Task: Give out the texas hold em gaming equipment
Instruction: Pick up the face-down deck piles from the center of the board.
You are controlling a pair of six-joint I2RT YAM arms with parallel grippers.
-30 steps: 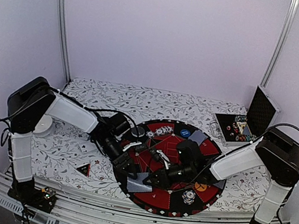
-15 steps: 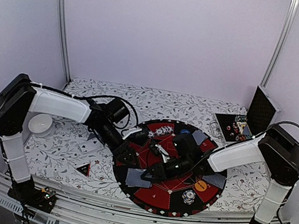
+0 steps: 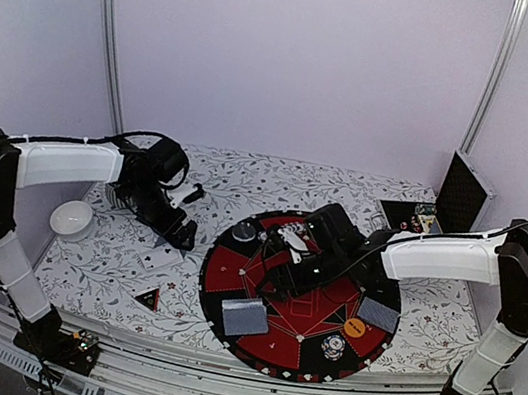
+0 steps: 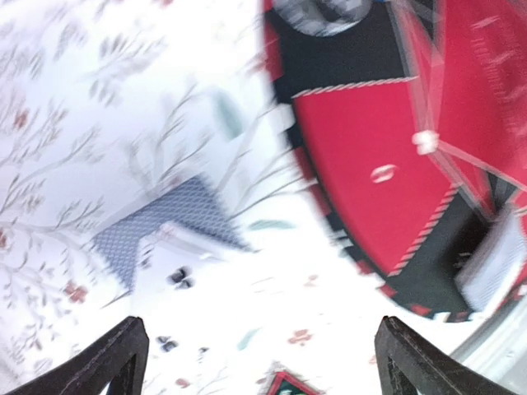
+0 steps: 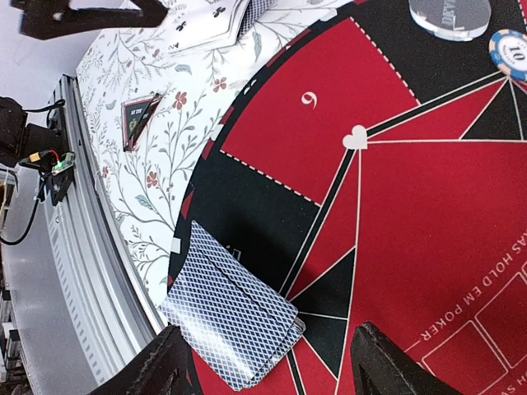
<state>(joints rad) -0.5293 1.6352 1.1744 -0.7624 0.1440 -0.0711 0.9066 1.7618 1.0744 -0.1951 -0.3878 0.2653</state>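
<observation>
We are mid-deal, the left gripper (image 4: 263, 347) and right gripper (image 5: 280, 362) both gaping wide, empty. Likely next, we are fetching the cards (image 3: 161, 257) at nine o'clock of the mat (image 3: 232, 268).

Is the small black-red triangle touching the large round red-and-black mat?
Apart. The top view shows floral tablecloth between the black-red triangle and the round mat.

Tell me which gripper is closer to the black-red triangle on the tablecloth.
Left. The left gripper is just beyond the black-red triangle, off the mat; the right gripper is over the round mat, farther to the right.
</observation>
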